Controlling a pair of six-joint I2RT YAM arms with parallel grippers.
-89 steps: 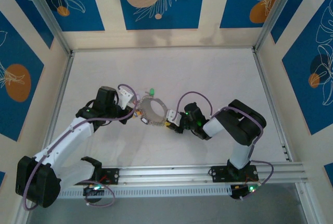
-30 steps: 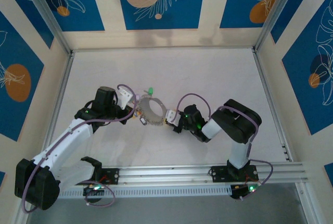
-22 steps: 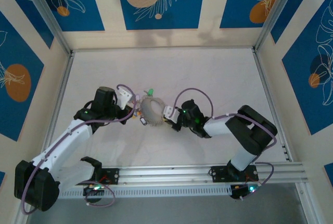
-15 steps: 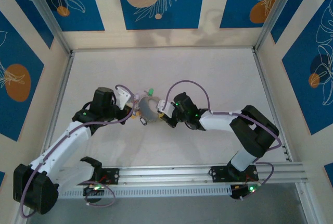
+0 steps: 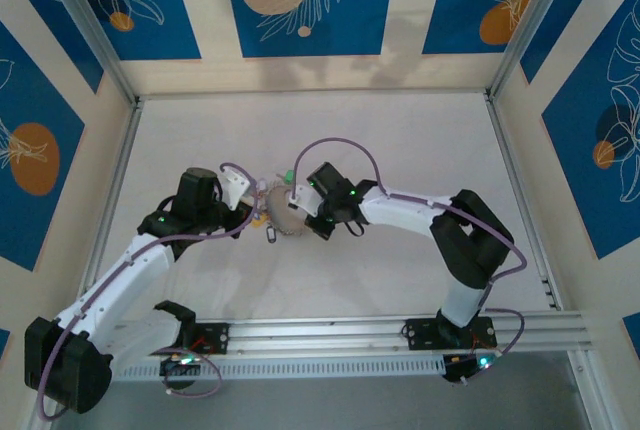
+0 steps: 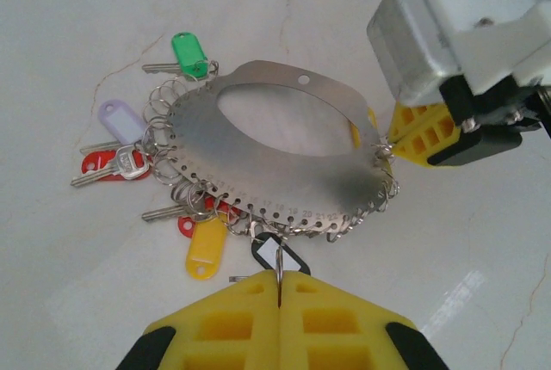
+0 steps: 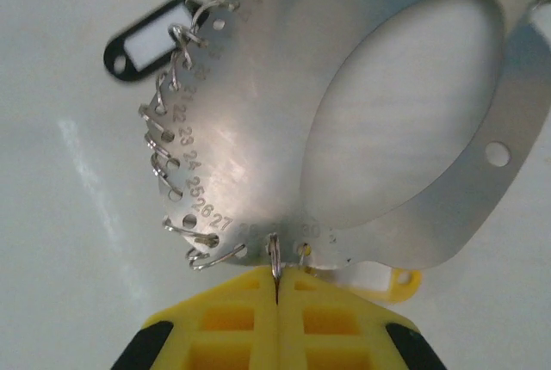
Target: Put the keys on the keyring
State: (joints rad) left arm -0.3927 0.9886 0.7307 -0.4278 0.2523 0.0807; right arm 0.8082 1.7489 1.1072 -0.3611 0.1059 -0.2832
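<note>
Table (image 5: 400,135): the far half is bare up to the back wall (image 5: 310,75), and we see open floor to the right of the right arm (image 5: 420,212). The middle is blocked. The left gripper (image 5: 258,212) and right gripper (image 5: 297,205) face each other, each clamped on a small metal ring. Keys (image 6: 129,159) fan out from the keyring's rim on the table beside the left gripper. 2 purple cables (image 5: 335,150) arch over the wrists.

Stamped numbers 22–27 on keyring (image 7: 258,120)
</note>
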